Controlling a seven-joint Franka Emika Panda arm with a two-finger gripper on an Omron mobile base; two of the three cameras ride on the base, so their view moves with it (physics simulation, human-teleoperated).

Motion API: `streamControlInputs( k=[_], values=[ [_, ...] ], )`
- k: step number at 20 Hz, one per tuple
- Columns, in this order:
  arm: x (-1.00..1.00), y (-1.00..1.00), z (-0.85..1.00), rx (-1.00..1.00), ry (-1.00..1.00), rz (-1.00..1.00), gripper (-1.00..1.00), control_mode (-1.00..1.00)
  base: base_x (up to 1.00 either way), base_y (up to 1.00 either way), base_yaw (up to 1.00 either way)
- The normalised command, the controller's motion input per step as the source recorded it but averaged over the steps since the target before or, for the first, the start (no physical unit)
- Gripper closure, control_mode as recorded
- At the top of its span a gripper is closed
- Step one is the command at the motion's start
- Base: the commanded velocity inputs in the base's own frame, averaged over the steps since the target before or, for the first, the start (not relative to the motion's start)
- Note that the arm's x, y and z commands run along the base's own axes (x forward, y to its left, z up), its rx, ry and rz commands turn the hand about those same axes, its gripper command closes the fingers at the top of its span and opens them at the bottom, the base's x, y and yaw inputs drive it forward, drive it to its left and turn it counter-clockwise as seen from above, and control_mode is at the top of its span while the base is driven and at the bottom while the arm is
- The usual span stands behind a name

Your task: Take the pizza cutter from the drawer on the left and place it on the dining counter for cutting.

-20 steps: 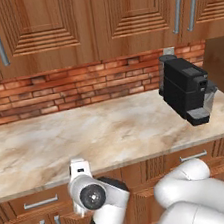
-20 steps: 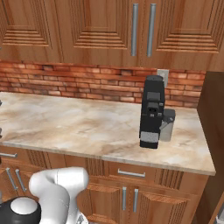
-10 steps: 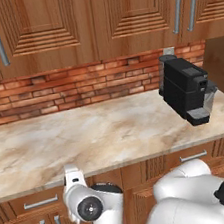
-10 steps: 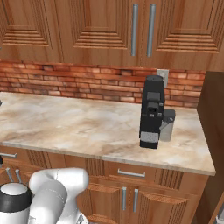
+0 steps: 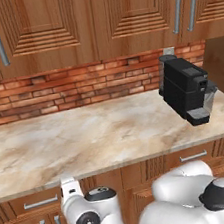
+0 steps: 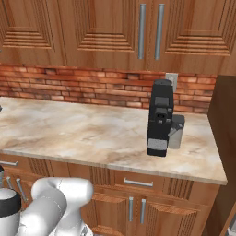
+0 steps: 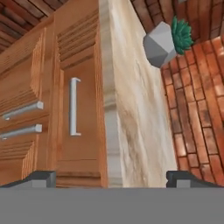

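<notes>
Hand view: the end effector [image 7: 111,177] stands wide, with nothing between its two dark tips at 7 and 5 o'clock. The picture is rolled sideways. Ahead of the tips lies the closed drawer [image 7: 76,107], its silver bar handle [image 7: 74,106] running from 12 to 6 o'clock left of centre. Just right of it, the pale edge of the marble tabletop [image 7: 140,109] runs up the frame, with brick wall [image 7: 194,96] at 3 o'clock. A grey faceted pot with a green plant [image 7: 165,41] sits on the marble at 1 o'clock. Two more bar handles show at 9 o'clock.

Left base view: the white arm [image 5: 163,208] bends low at 6 o'clock before the cabinets. A black coffee machine [image 5: 185,88] stands on the marble at 3 o'clock. The pizza cutter cannot be seen, since the drawer is shut.
</notes>
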Motion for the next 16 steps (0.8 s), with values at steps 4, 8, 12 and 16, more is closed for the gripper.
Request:
streamControlInputs(
  k=[4, 8, 12, 16],
  values=[
    [0.0, 0.32, -0.37, -0.08, -0.1, 0.0, -1.0, -1.0, 0.0, 0.0, 0.0],
    [0.0, 0.26, -0.38, -0.01, -0.1, 0.0, -1.0, -1.0, 0.0, 0.0, 0.0],
    [0.0, 0.29, -0.38, 0.0, -0.07, 0.0, -1.0, -1.0, 0.0, 0.0, 0.0],
    [0.0, 0.27, -0.33, 0.0, -0.08, 0.0, -1.0, -1.0, 0.0, 0.0, 0.0]
  ],
)
